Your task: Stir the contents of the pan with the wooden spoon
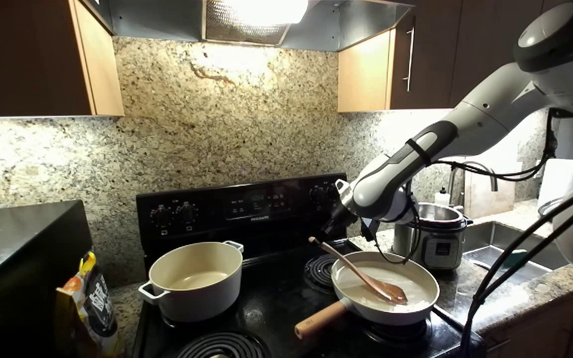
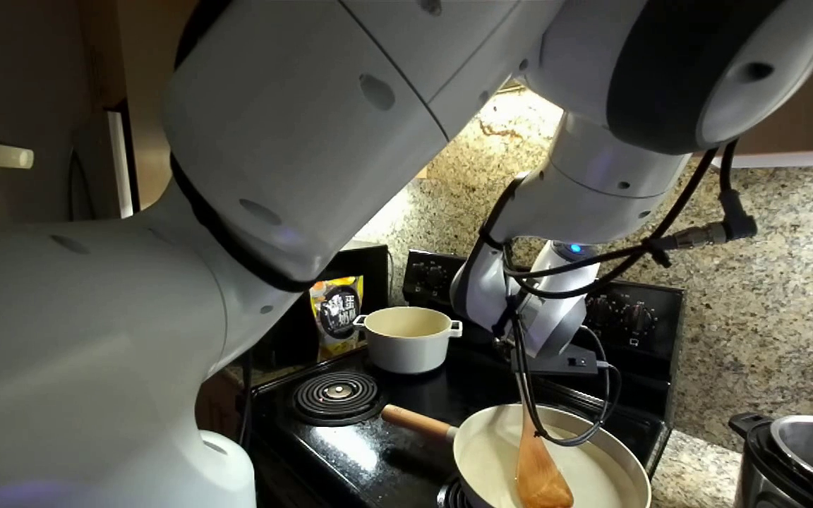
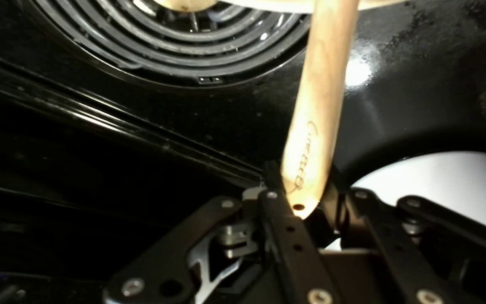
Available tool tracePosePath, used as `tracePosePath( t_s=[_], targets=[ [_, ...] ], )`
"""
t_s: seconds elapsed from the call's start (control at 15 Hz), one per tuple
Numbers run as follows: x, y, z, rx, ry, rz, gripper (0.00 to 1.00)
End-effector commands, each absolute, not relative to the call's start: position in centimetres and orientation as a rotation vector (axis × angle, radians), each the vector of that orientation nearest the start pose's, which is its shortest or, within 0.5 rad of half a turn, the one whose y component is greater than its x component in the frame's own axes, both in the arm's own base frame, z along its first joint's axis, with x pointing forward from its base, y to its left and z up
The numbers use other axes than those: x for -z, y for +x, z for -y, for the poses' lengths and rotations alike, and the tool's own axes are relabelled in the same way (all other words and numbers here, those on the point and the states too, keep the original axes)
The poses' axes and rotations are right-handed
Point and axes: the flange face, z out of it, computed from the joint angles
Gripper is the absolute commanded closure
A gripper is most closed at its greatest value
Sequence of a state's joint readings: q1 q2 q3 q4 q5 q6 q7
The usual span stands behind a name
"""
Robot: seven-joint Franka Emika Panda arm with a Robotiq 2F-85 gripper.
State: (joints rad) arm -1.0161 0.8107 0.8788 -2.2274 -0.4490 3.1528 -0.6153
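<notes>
The gripper (image 3: 304, 181) is closed on the pale end of the spoon (image 3: 323, 97): its jaws stand narrow, one on each side of the shaft, and a small hole shows near the shaft's tip. From there the spoon slants down across the rim into the pan (image 1: 391, 317). Its broad reddish-brown head is in the contents (image 1: 396, 276), a pale, smooth layer over the pan's bottom; how deep it goes I cannot tell.

The pan sits over a coil (image 1: 396, 334) on the stove (image 1: 276, 306), its thick wooden handle pointing out across the black top. Another coil (image 1: 320, 272) lies just behind. The arm (image 1: 401, 166) slants in above, and a cable (image 2: 576, 442) hangs from it in a loop, crossing the pan in both exterior views; whether it touches the rim I cannot tell.

Well apart from the pan, across the stove, the pot (image 1: 202, 298) stands upright, its cream inside showing, with a third coil (image 1: 227, 345) nearer the stove's front. On the counter (image 1: 515, 306) beside the stove, near the pan, is a cooker (image 1: 433, 248), and the sink (image 1: 525, 243) lies beyond. At the opposite end a bag (image 1: 97, 303) stands by a black box (image 1: 23, 238), near the pot. Overhead, a lamp (image 1: 266, 10) glows in the hood (image 1: 154, 22).
</notes>
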Motion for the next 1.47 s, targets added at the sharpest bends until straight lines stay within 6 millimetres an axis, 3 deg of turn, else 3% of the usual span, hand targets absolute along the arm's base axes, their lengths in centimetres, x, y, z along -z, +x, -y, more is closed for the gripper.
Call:
tracePosePath(
  t_s=[0.0,0.47,1.07,1.4],
  targets=[
    [-19.4,57.0,2.0,0.886,-2.542,0.985,0.9],
    [-20.4,58.2,0.1,0.885,-2.483,1.055,0.9],
    [-21.9,60.3,3.3,0.989,-2.517,1.03,0.9],
    [-21.0,60.2,4.7,0.949,-2.539,1.029,0.9]
  ],
)
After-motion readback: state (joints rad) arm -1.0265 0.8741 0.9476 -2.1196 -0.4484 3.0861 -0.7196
